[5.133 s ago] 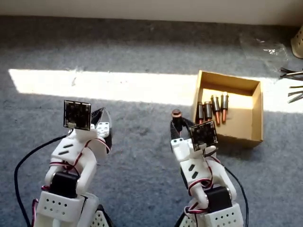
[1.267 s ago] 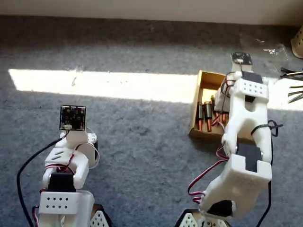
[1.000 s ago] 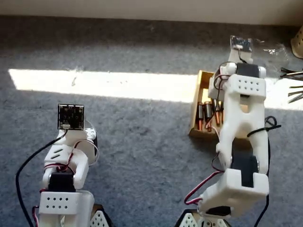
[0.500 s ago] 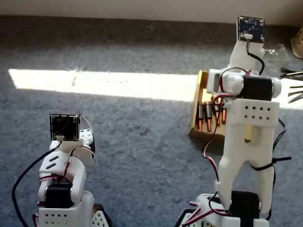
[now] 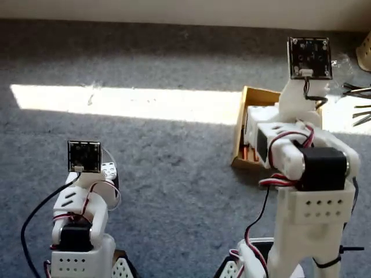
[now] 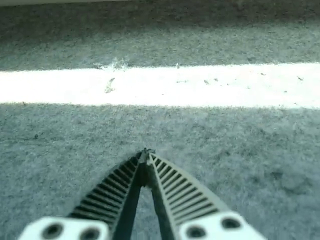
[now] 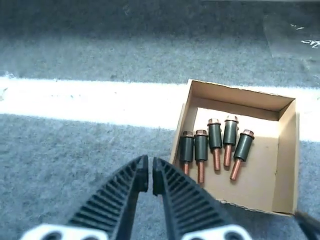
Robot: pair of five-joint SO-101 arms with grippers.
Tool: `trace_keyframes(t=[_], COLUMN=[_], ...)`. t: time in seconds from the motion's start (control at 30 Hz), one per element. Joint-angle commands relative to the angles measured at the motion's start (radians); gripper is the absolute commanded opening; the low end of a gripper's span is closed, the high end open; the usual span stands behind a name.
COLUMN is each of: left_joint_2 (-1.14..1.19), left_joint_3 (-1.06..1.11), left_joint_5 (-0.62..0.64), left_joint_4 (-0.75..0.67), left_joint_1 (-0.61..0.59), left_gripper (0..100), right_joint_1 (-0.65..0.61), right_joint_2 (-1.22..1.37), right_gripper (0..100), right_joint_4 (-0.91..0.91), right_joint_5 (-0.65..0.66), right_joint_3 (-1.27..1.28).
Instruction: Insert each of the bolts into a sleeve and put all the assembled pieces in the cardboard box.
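The cardboard box lies open on the grey carpet, and several assembled pieces, dark sleeves with copper bolts through them, lie side by side on its floor. My right gripper hangs shut and empty, high above the carpet just short of the box's near corner. In the high view the raised right arm covers most of the box. My left gripper is shut on nothing, low over bare carpet. The left arm sits folded at the lower left.
A bright strip of sunlight crosses the carpet. A crumpled clear plastic bag lies behind the box, and black tools lie at the right edge. The carpet between the arms is open.
The right arm has lifted and drawn back from over the box, rising toward the camera. The left arm shifted slightly and stays folded. Earlier the right gripper held a piece; now it is empty.
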Motion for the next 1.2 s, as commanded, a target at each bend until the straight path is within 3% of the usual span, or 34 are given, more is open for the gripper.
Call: trace_keyframes(t=[0.0,0.53,1.17], left_joint_2=[-0.015,-0.013,-0.013], left_joint_3=[0.024,0.117,0.117], left_joint_5=[0.006,0.000,0.000], left_joint_4=[0.051,0.201,0.436], left_joint_1=[0.001,0.002,-0.002], left_gripper=[0,0,0], right_joint_1=[-0.010,-0.010,-0.007], right_joint_2=[-0.105,-0.541,-0.923], right_gripper=[0.5,0.5,0.5], right_joint_4=[-0.044,-0.305,-0.437], right_joint_5=[-0.003,-0.002,0.000], right_joint_3=[0.081,0.745,1.349])
